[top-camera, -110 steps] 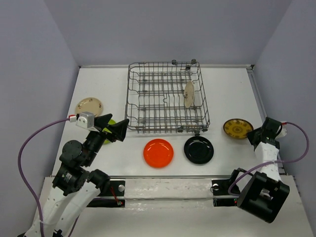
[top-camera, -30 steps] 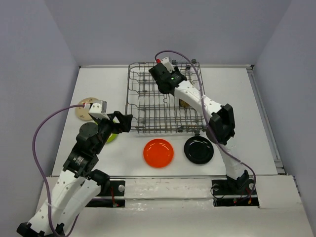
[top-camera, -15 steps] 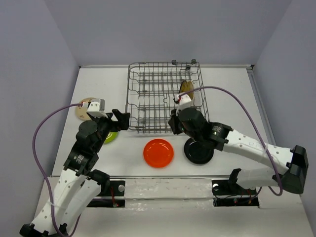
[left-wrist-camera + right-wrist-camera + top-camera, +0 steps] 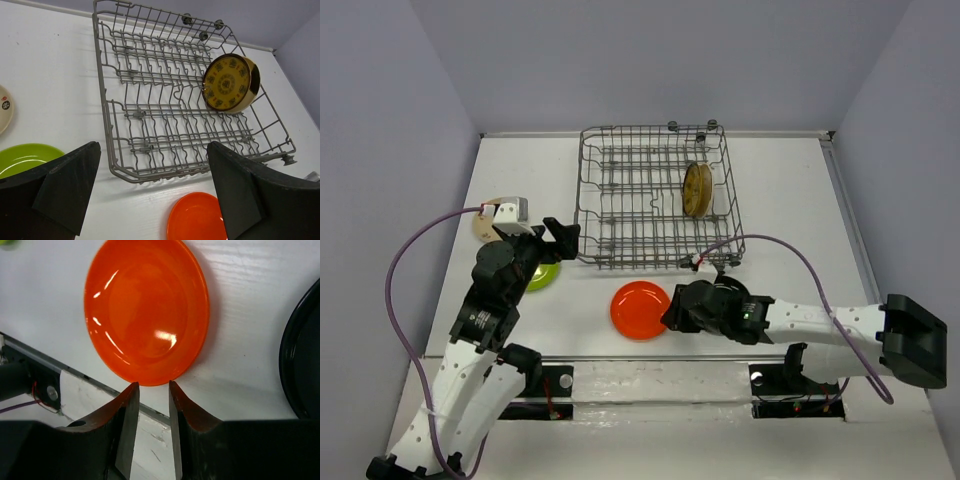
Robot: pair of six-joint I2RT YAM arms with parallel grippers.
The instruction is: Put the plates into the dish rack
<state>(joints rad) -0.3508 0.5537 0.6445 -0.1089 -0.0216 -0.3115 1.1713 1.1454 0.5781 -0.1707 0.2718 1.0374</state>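
Just in front of the dish rack (image 4: 655, 205), the orange-red plate (image 4: 147, 310) lies flat; the right tool (image 4: 150, 395), narrowly parted, sits at the plate's right-hand rim. Pickup seems in hand: closing on that rim comes next.

White table (image 4: 790, 190): rack (image 4: 640, 195), orange plate (image 4: 638, 310), lime plate (image 4: 545, 275).

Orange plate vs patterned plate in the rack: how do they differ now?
The orange plate lies flat on the table; the patterned plate stands on edge in the rack. Orange is plain, glossy; patterned is yellow with dark motifs. The right gripper sits at the orange plate's rim, none near the patterned one. Both round.
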